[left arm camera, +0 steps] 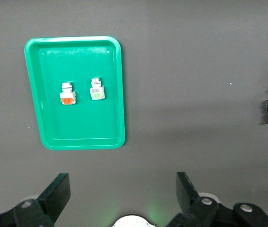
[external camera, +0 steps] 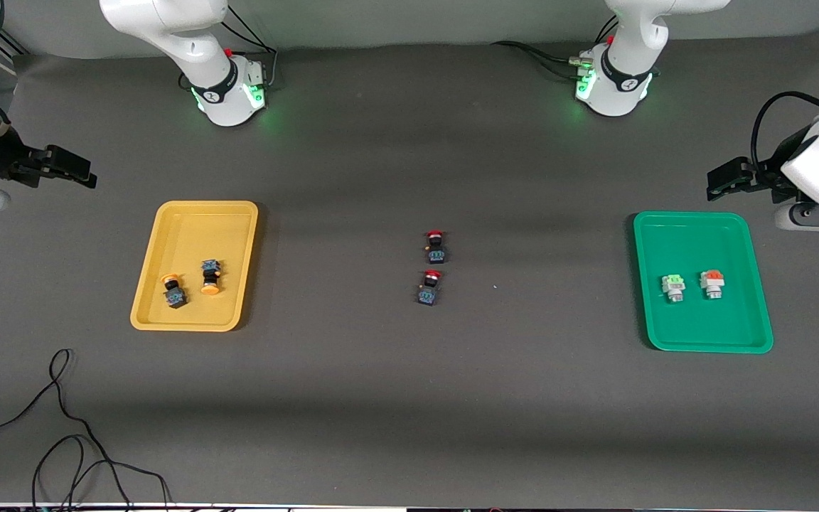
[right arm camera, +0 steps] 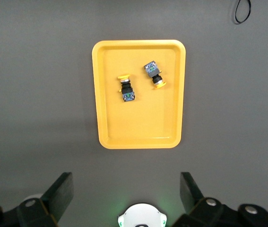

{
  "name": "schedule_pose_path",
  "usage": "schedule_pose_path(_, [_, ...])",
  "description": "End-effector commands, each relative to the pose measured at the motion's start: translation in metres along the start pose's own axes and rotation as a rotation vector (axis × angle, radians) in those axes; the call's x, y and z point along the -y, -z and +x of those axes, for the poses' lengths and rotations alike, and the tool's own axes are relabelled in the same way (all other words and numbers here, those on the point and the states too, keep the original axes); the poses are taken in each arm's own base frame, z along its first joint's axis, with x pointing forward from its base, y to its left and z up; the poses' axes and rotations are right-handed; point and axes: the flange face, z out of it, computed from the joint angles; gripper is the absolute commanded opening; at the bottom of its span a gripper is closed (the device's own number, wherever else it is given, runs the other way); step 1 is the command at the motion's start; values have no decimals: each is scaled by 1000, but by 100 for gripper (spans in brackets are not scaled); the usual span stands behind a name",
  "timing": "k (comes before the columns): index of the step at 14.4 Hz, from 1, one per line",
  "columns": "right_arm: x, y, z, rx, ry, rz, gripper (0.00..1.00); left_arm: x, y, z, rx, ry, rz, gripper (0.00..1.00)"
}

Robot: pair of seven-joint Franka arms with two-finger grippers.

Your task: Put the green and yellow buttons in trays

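Resting inside the yellow tray [external camera: 146,299]: two yellow-capped buttons [external camera: 175,290], [external camera: 210,276], side by side, both tipped on their sides, near the middle of the tray floor, apart from the rim. Same pair clear in the right wrist view [right arm camera: 126,88], [right arm camera: 154,74].

Sitting in the green tray [external camera: 754,235]: green-topped grey-white button [external camera: 674,287] and orange-topped grey-white button [external camera: 712,283], close together, not touching, well inside the rim. Confirmed from the left wrist view [left arm camera: 96,89], [left arm camera: 67,93], tray wall at [left arm camera: 33,94].

Left on the bare worktop [external camera: 409,398] between the trays: two red-capped buttons [external camera: 436,246], [external camera: 429,287], one nearer the front camera than the other. Not task items.

Left gripper [external camera: 719,183] parked high at the left arm's end, just off the green tray's corner; fingers [left arm camera: 56,194] spread wide, holding nothing. Right gripper [external camera: 79,171] still moving slowly at the right arm's end, off the yellow tray; fingers [right arm camera: 60,191] likewise released and empty. Only the left arm waiting.

Judged: sorting looks complete; all four buttons trayed.

Risks from here:
- Mistaking a red-capped button for a task item and carrying it to a tray; body matches the yellow-capped ones, only the cap differs.
- Sweeping low across a tray on any further move; could clip a rim, shift the tray, roll the tipped yellow-capped buttons.
- Snagging the loose black cable [external camera: 61,427] lying on the worktop nearer the front camera than the yellow tray, if the right arm drops low there.
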Motion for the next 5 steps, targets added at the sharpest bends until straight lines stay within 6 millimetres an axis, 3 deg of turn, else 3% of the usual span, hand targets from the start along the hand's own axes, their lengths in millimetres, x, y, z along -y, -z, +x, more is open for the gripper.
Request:
schedule_pose_path(1, [5,5,10,-10,-14,-22,100,-3,9,0,-17,-19,10,100])
schedule_pose_path(5, [6,5,10,-10,-14,-23,100,0,9,1,-22,-15,12,100])
